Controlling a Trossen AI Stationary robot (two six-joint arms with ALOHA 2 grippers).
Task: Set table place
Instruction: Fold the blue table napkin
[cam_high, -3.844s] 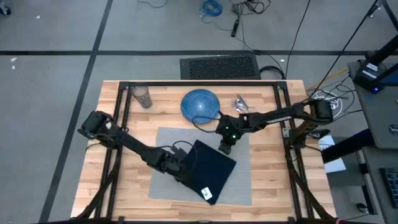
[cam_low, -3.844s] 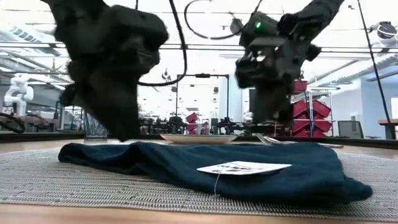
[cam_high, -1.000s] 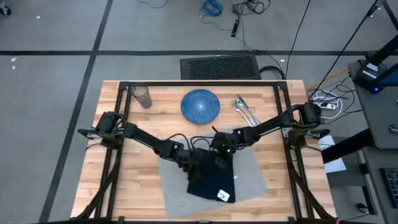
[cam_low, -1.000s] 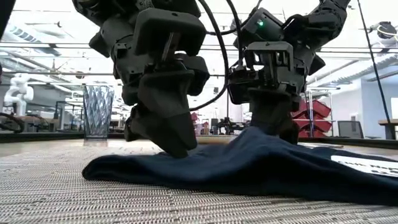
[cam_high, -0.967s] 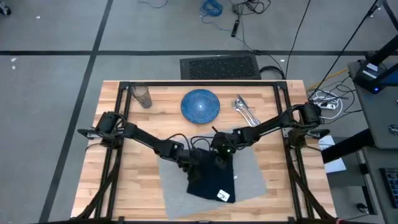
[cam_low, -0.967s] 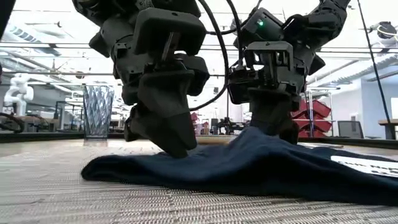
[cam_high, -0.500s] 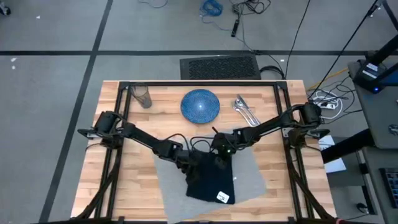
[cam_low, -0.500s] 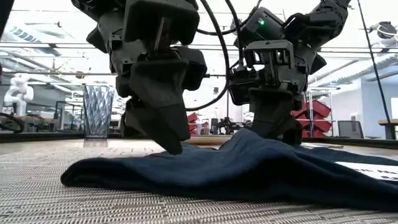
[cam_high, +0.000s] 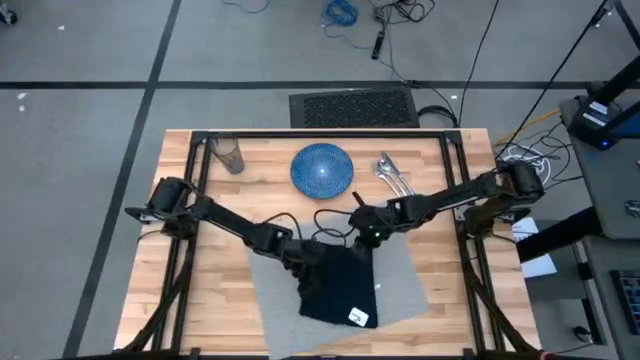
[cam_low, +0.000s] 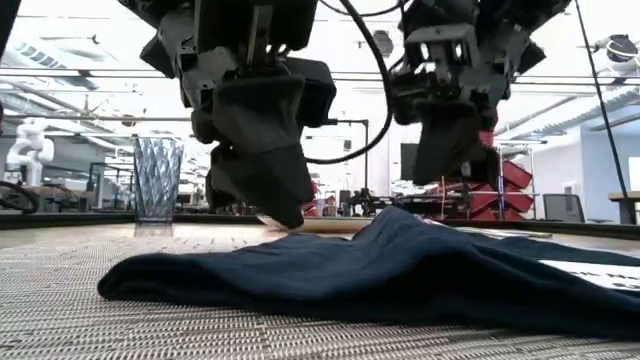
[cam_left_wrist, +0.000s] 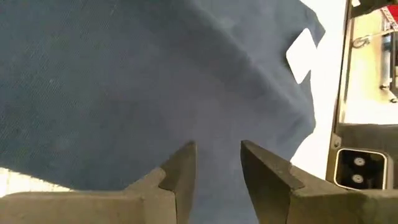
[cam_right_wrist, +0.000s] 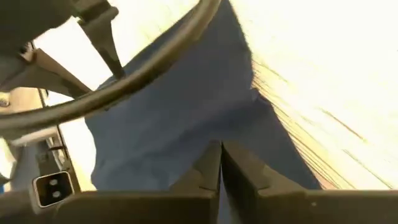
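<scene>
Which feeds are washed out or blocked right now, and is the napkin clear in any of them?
Right wrist view: the surface beside the napkin is blown out to white glare, with a dark cable crossing the frame. Low view: bright backlit room, both grippers are dark silhouettes above the napkin. Left wrist view: evenly lit, weave visible. High view: even light, the napkin lies on the placemat.

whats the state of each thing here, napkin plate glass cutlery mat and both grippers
napkin: folded, rumpled, flat on the placemat, held by neither gripper
placemat: flat on the table
plate: empty, off the placemat
glass: upright, far-left corner
cutlery: piled beside the plate
left gripper: open, just above the napkin
right gripper: shut, empty, above the napkin
</scene>
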